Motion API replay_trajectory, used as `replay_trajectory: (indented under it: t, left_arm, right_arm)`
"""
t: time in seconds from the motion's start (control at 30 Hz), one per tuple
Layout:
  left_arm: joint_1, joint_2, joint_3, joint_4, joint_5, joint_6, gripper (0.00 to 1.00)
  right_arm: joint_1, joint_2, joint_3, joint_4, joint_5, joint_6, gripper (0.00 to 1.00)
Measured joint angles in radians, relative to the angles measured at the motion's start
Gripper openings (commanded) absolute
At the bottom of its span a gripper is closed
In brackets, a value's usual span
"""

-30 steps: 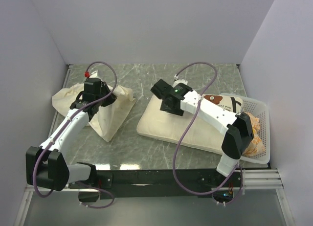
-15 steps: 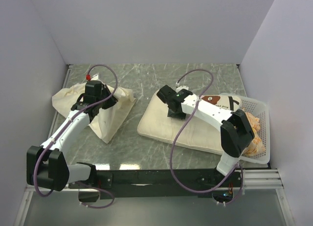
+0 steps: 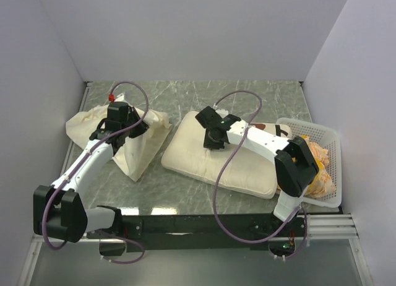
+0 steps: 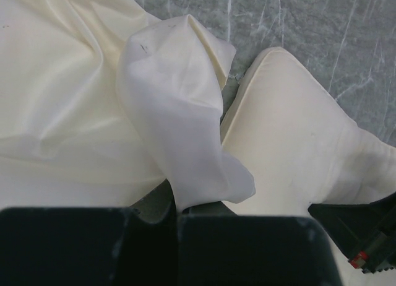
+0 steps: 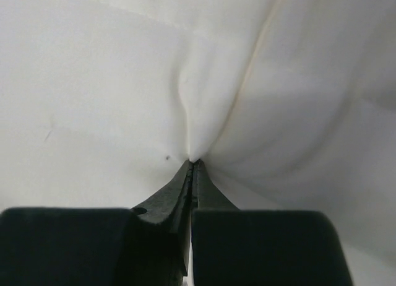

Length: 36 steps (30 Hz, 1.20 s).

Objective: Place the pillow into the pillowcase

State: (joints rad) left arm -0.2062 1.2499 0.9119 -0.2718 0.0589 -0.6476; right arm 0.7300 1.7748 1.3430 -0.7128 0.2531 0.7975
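Note:
The pillow [image 3: 210, 162], puffy and cream, lies slanted in the middle of the table, its brown print [image 3: 267, 126] partly under my right arm. My right gripper [image 3: 212, 139] is shut on a pinch of the pillow cover [image 5: 124, 82], its fingertips [image 5: 193, 165] meeting in a pucker. The limp cream pillowcase [image 3: 143, 147] lies crumpled at the left. My left gripper [image 3: 127, 131] is shut on a raised fold of the pillowcase [image 4: 179, 131], the jaws [image 4: 175, 205] closed at the fold's base. In the left wrist view the pillow's corner [image 4: 291, 150] lies just right of that fold.
A white slotted basket [image 3: 331, 137] with orange and cream cloth items [image 3: 322, 168] stands at the right edge, by my right arm's base. White walls close in the left, back and right. Green marble tabletop [image 3: 185, 100] shows behind the pillow.
My right gripper has closed on the pillow's cover and dragged the pillow left, toward the pillowcase. The left arm has held still with its fold.

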Motion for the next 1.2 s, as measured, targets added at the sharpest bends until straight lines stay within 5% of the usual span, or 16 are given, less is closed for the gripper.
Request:
replay_trajectory:
  t: [0.27,0.57,1.2]
  left_arm:
    - [0.014,0.005,0.043,-0.014,-0.002,0.001,0.01]
    - [0.033,0.041,0.109,-0.042,-0.002,0.011,0.01]
    - [0.04,-0.076,0.109,-0.176,0.031,0.123,0.01]
  right_arm:
    - [0.074,-0.167,-0.002,0.012,-0.066,-0.002,0.0]
    - [0.171,-0.169,0.002,0.026,-0.14,0.01,0.0]
    - [0.111,0.143,0.295,0.033,-0.185,-0.075,0.0]
